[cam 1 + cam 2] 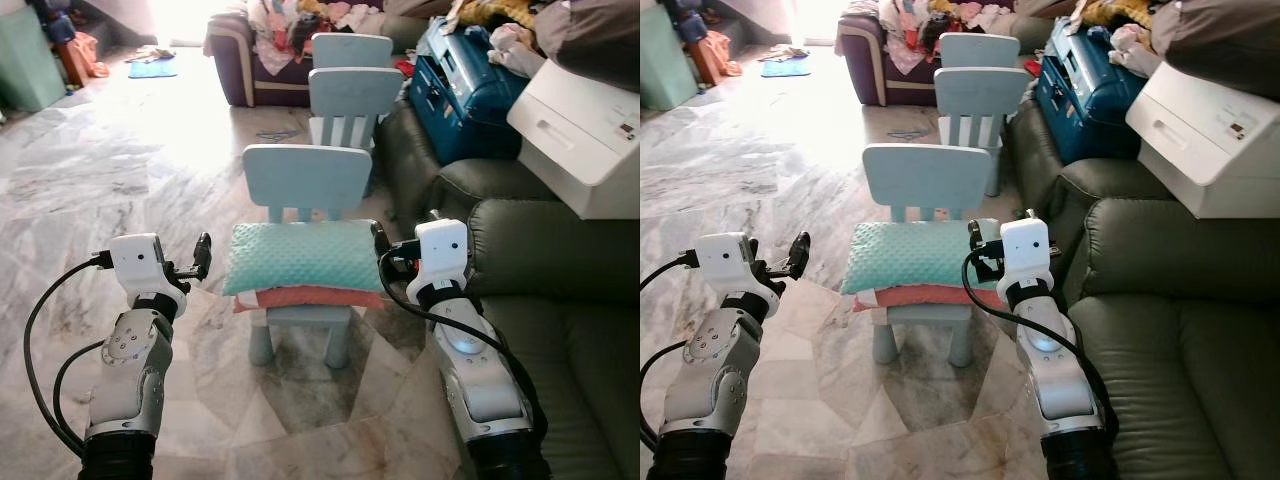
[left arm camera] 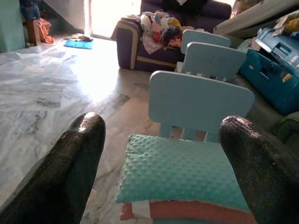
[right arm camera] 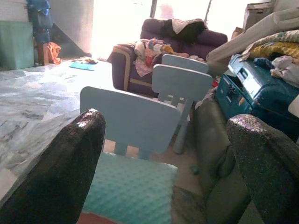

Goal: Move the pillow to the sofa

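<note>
A teal dotted pillow (image 1: 298,256) lies on top of a salmon pillow (image 1: 310,297) on the seat of a small light-blue chair (image 1: 306,176) in front of me. My left gripper (image 1: 203,254) is held just left of the pillow, open, with nothing between its fingers (image 2: 77,158). My right gripper (image 1: 379,240) is at the pillow's right end, also open and holding nothing; its fingers (image 3: 70,163) frame the chair back and the pillow. The dark green sofa (image 1: 560,290) stands directly to the right of the chair.
Two more light-blue chairs (image 1: 352,92) stand behind the first. A blue suitcase (image 1: 462,85) and a white box (image 1: 585,130) rest on the sofa's far part. A purple sofa heaped with clothes (image 1: 262,45) is at the back. Marble floor (image 1: 120,170) stretches to the left.
</note>
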Robot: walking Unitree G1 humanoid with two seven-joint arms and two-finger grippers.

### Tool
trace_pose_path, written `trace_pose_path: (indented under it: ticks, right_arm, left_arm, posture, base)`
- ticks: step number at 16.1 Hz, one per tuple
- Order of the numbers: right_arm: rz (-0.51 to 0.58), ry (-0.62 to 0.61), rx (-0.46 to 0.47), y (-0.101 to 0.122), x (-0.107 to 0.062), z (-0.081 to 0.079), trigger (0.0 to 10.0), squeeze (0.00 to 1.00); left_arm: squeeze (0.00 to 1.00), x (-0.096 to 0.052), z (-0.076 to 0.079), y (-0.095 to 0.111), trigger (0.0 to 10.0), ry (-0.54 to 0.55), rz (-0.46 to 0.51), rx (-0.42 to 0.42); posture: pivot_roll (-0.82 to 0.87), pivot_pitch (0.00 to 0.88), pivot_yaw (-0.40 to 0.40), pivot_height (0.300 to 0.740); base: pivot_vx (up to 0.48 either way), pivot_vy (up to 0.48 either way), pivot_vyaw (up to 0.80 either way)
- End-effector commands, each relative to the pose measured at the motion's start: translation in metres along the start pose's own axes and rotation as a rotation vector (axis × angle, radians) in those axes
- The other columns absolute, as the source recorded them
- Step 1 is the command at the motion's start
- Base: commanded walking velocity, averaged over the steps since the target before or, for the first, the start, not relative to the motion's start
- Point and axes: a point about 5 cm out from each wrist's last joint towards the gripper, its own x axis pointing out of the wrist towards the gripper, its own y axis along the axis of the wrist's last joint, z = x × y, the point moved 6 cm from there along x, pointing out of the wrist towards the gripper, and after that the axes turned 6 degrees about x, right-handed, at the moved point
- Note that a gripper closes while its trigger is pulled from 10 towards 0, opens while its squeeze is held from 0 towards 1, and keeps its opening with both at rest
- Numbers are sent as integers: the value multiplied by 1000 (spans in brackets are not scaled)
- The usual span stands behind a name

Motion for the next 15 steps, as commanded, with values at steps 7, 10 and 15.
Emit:
trace_pose_path:
  ticks: [7, 10, 15]
  right_arm:
    - [20, -5, 0, 5, 2, 3, 10000, 0]
    - [19, -5, 0, 4, 2, 3, 10000, 0]
    - [14, -4, 0, 3, 0, 3, 10000, 0]
  left_arm:
    - [0, 1, 1, 0, 10000, -1, 9, 16]
    - [0, -1, 4, -2, 10000, -5, 5, 25]
    - [0, -2, 7, -5, 10000, -16, -2, 33]
  posture:
    - [0, 11, -39, 740]
    - [-2, 15, -41, 740]
    - [-5, 18, -42, 740]
  base:
    - [0, 0, 0]
    - [0, 0, 0]
    - [0, 0, 0]
